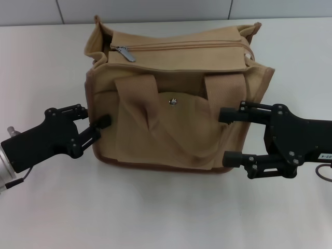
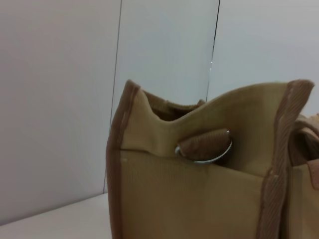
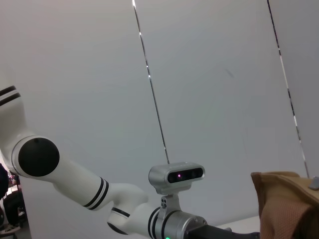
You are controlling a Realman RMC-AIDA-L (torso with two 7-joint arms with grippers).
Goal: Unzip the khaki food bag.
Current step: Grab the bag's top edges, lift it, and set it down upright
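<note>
Left gripper [image 1: 104, 126], fingers still apart at the bag's [image 1: 176, 98] side, sits nearest the zipper pull [image 1: 125, 53] up-and-behind it; right gripper [image 1: 226, 136] gapes open.

We see a white table [image 1: 155, 212] from six o'clock upward, and grey wall panels [image 1: 145, 10] at twelve o'clock.

The khaki food bag [image 1: 176, 98] fills the gap between the left end effector [image 1: 102, 126] and right end effector [image 1: 227, 136], while bare bench [image 1: 166, 212] lies open behind both.
</note>
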